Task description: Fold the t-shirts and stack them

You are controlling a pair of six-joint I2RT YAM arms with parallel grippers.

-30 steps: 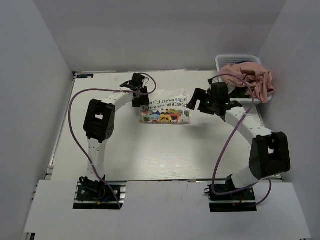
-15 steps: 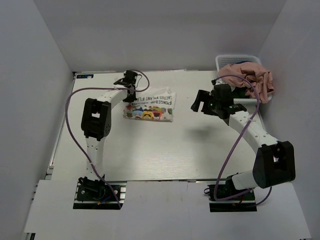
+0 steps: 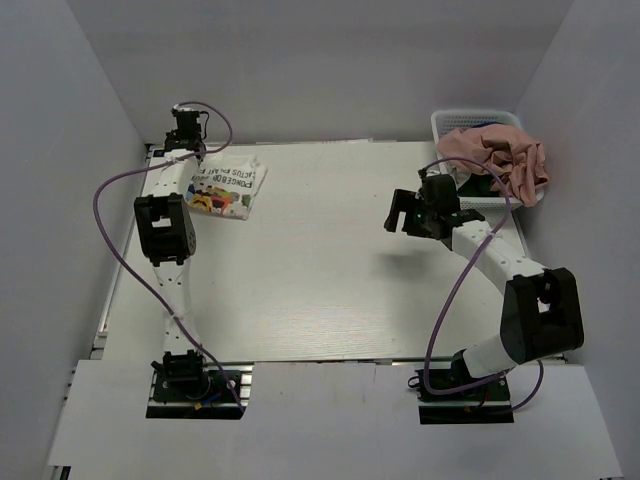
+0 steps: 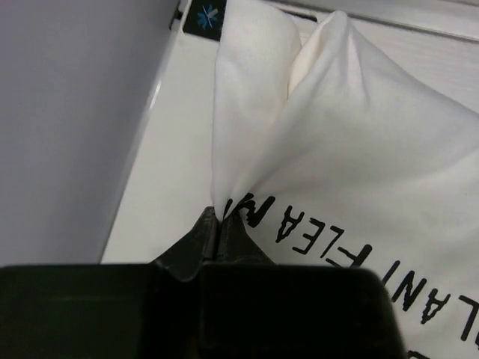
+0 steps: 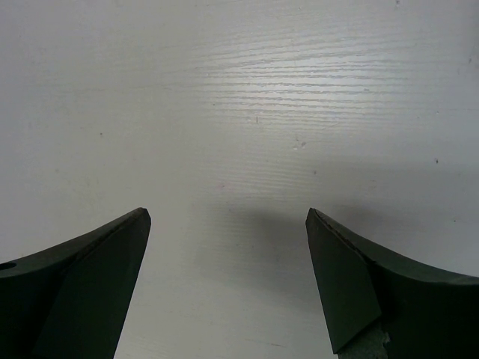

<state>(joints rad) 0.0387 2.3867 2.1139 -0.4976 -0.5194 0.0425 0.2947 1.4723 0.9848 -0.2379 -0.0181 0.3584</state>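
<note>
One outstretched left arm [image 3: 172, 180], tool [image 4: 218, 217] tight on white t-shirt [image 4: 359, 149]

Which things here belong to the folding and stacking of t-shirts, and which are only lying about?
For the job:
white t-shirt, pinched in the left claw
pink t-shirt, heaped at far right

Only lying about:
white mesh basket under the pink one
table

Robot lab cell, white walls [image 3: 330, 70]
</note>
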